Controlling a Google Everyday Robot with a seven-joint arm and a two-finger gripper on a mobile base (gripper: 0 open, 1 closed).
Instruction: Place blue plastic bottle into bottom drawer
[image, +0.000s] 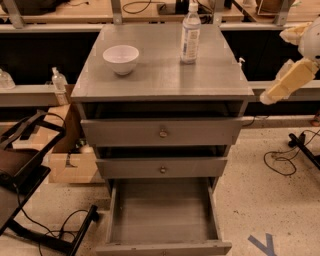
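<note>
Hanging at the right edge of the scene, the gripper (286, 84) is beside the cabinet's right side, well above the cabinet top (160, 82) and touching nothing. It's open.

- Bottle (190, 34): upright on the far right part of the top, white cap on, well apart from the gripper.
- Bowl (121, 59): on the top, left of the bottle, clear gap between them.
- Top drawer (125, 132) and middle drawer (200, 169): each pulled out slightly, knobs at centre.
- Bottom drawer (162, 215): pulled out far toward the near side, grey floor showing.
- Left of the cabinet: pump bottle (59, 80) on a low ledge, cardboard box (70, 162) on the floor under it, black frame (30, 150) nearer.
- Floor to the right: black cable (280, 160), blue tape (265, 245).
</note>
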